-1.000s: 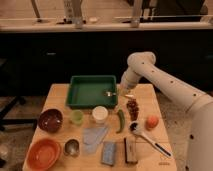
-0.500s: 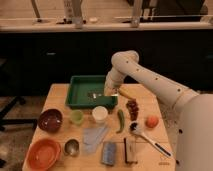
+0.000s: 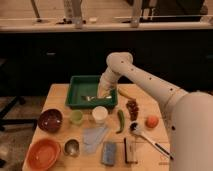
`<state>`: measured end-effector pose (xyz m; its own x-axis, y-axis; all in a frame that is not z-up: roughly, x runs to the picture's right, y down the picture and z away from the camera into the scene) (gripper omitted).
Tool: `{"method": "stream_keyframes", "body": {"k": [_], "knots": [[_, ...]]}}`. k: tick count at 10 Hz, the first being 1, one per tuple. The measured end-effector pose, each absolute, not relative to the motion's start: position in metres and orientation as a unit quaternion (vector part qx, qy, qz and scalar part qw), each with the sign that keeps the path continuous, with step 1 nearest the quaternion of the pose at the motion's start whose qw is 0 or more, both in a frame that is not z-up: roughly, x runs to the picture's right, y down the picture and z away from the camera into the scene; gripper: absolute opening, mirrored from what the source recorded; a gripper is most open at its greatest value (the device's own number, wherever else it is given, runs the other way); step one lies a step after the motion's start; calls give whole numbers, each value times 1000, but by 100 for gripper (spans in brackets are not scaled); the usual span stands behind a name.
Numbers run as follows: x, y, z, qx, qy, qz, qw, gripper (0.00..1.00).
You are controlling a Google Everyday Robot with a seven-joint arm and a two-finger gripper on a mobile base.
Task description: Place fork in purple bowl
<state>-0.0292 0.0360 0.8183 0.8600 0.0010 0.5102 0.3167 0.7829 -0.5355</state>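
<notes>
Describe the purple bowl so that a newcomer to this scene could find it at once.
Start at the green tray, where the gripper holds the fork. Go to the table's left edge in front of it: the purple bowl sits there, darker and smaller than the orange bowl.

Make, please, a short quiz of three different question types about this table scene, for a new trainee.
1. True or false: the fork lies inside the green tray.
2. Where is the hand? A) over the orange bowl B) above the green tray, holding the fork C) beside the orange fruit
3. Fill in: the purple bowl stands ____ of the green cup in the picture.

Key: 1 false; 2 B; 3 left.
</notes>
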Motion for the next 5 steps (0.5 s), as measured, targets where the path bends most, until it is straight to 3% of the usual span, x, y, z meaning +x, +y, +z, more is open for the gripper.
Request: {"method": "stream_keyframes", "body": {"k": [5], "knots": [[-73, 44, 815, -333, -266, -130, 896, 0]]}}
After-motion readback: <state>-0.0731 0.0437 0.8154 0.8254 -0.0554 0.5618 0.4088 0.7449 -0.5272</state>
